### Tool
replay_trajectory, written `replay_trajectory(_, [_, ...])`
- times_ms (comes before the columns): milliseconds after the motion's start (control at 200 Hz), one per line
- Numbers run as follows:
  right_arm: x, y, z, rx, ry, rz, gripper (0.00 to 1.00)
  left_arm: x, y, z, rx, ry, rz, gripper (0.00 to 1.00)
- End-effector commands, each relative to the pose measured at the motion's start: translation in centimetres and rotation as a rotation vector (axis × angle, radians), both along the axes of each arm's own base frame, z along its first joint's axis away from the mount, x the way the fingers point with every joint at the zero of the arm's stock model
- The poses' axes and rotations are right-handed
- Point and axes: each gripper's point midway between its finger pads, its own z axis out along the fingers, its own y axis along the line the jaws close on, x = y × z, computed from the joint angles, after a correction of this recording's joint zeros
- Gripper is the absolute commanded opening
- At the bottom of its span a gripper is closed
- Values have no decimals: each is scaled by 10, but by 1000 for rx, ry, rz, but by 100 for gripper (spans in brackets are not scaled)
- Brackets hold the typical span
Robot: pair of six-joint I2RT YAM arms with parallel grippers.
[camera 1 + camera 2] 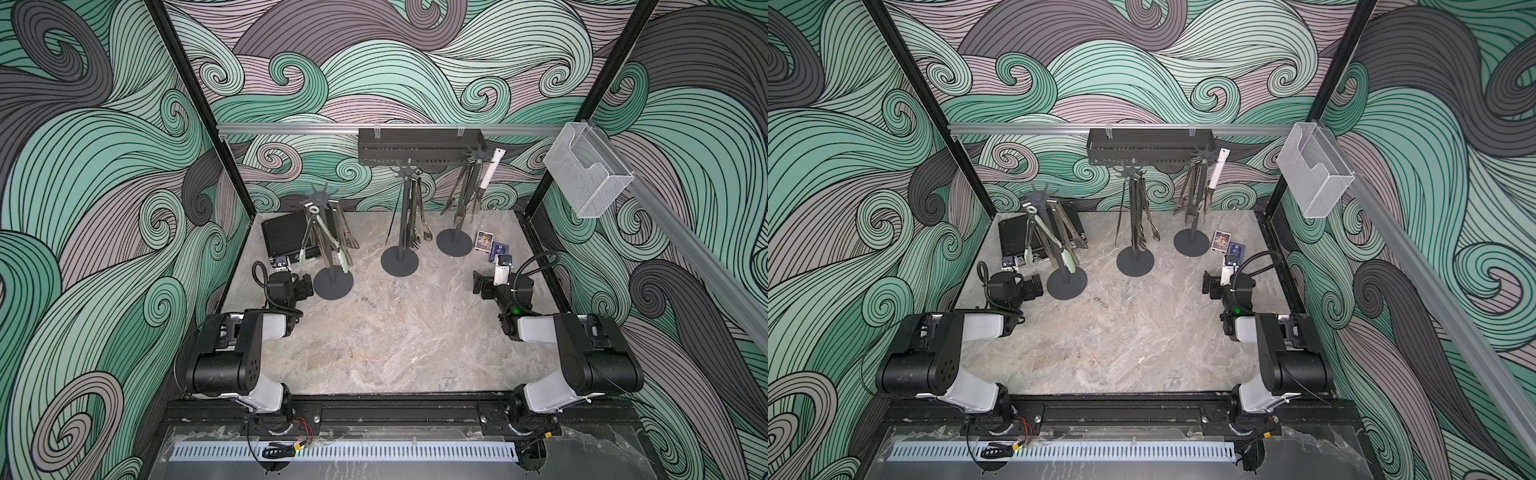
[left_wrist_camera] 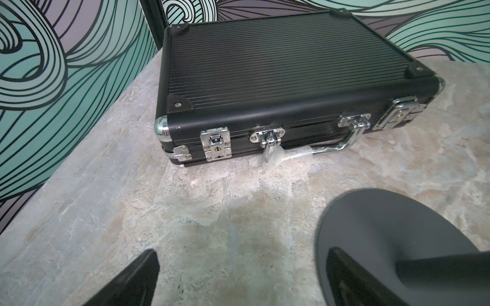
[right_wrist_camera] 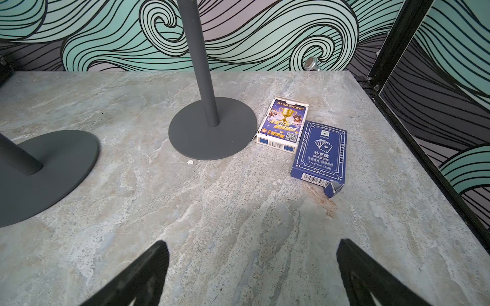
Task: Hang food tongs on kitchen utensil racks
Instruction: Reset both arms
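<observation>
While food tongs hang on utensil racks, both claws gape

Three racks: one just beside black case, two farther from it. Tongs cluster under each crown. Left gripper near the case, right gripper well apart from it. Jaws wide, holding nothing.

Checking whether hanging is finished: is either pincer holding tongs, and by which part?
Nothing is held: left pincer and right pincer both stand open and empty.
</observation>
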Motion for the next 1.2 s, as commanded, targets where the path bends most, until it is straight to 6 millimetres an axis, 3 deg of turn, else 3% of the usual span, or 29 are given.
replay_trajectory(0, [-9,8,28,-9,-68,27,99,9,-1,13,6,-35,-12,98])
replay_trajectory(75, [-28,9,57,-36,-113,9,99,9,-1,12,6,-33,-10,99])
replay_trajectory(125, [-34,6,62,-43,-168,-5,99,9,-1,13,6,-33,-10,98])
replay_trajectory(160, [-30,-2,53,-27,-152,-47,99,9,-1,13,5,-33,-11,99])
replay_trajectory(210, [-19,-11,24,-5,-77,-88,99,9,-1,13,6,-35,-11,99])
replay_trajectory(265, [-9,-8,8,-8,-96,-70,99,8,-1,12,7,-32,-9,99])
replay_trajectory(325, [-18,-5,20,-10,-156,-58,99,9,-2,12,7,-32,-11,99])
replay_trajectory(375, [-34,-3,42,-19,-214,-53,99,9,-2,12,6,-32,-10,99])
replay_trajectory(445, [-46,-1,52,-14,-162,-54,99,9,-1,13,7,-32,-10,99])
replay_trajectory(525, [-42,0,50,-24,-173,-48,99,8,-2,13,7,-32,-11,99])
replay_trajectory(700, [-12,-6,8,-31,-98,-80,99,9,-1,13,7,-33,-9,99])
replay_trajectory(876, [2,-2,3,-14,-24,-43,99,9,-1,13,8,-33,-10,99])
replay_trajectory(1196, [0,-3,2,-11,-3,-40,99,9,-2,13,8,-34,-10,99])
